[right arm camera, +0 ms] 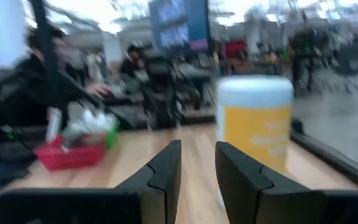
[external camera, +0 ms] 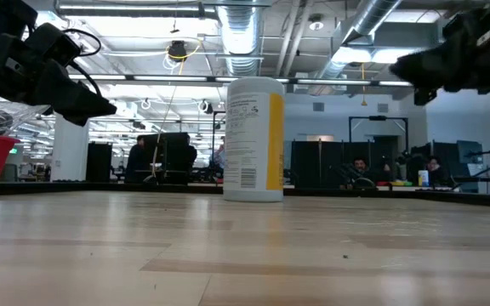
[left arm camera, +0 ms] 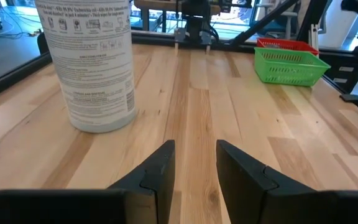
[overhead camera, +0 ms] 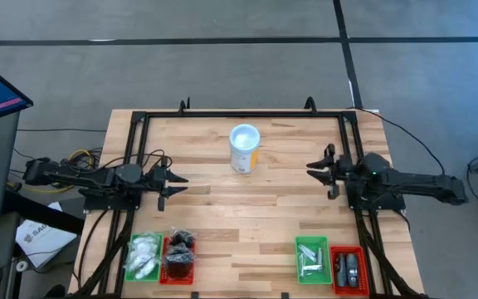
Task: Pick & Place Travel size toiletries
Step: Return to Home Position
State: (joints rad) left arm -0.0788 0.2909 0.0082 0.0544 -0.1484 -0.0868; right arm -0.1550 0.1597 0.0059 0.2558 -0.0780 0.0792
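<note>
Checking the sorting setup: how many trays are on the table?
4, in two pairs: left green tray and left red tray by the left arm; right green tray and right red tray by the right arm. None looks hidden.

Heaped in the left green tray (overhead camera: 129, 259): white clear-wrapped packets (overhead camera: 144, 252); in the red tray (overhead camera: 179, 281) alongside: black round packets (overhead camera: 180, 249). Laid in the right green tray (overhead camera: 298, 259): pale packets (overhead camera: 312, 259); in the right red tray (overhead camera: 366, 270): dark grey oblong pieces (overhead camera: 348, 267).
</note>
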